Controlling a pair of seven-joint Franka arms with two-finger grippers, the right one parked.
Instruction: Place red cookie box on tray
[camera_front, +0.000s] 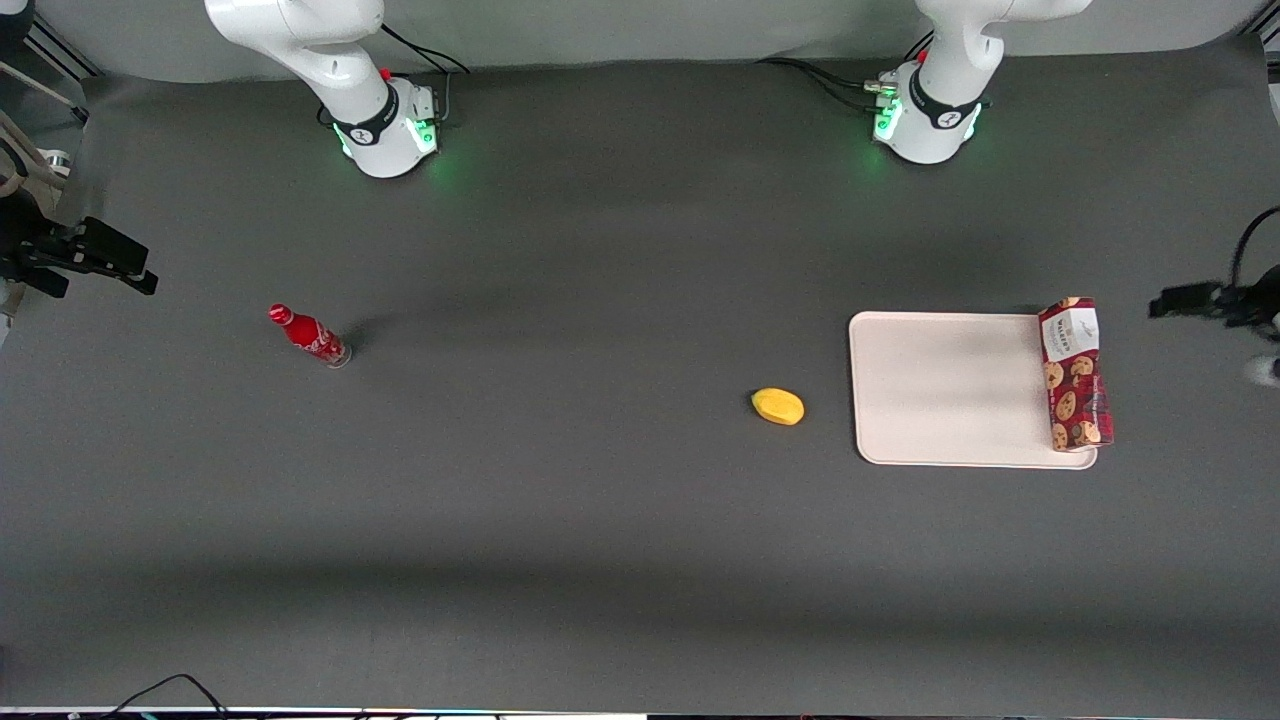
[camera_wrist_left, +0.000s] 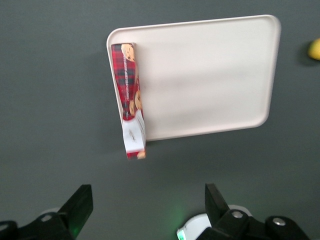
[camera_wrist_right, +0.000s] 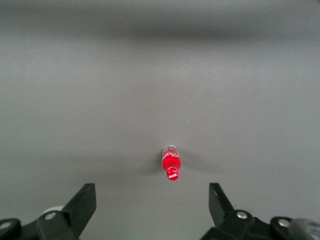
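Note:
The red cookie box is a long dark-red tartan carton with cookie pictures and a white label end. It rests along the edge of the cream-white tray at the working arm's end. In the left wrist view the box lies on the tray's rim strip, and its white end sticks out past the tray edge. My left gripper hangs high, off the tray toward the working arm's end of the table. In the wrist view the gripper is open and empty, well apart from the box.
A yellow fruit lies on the dark mat beside the tray, toward the parked arm; it also shows in the left wrist view. A small red bottle stands far off toward the parked arm's end.

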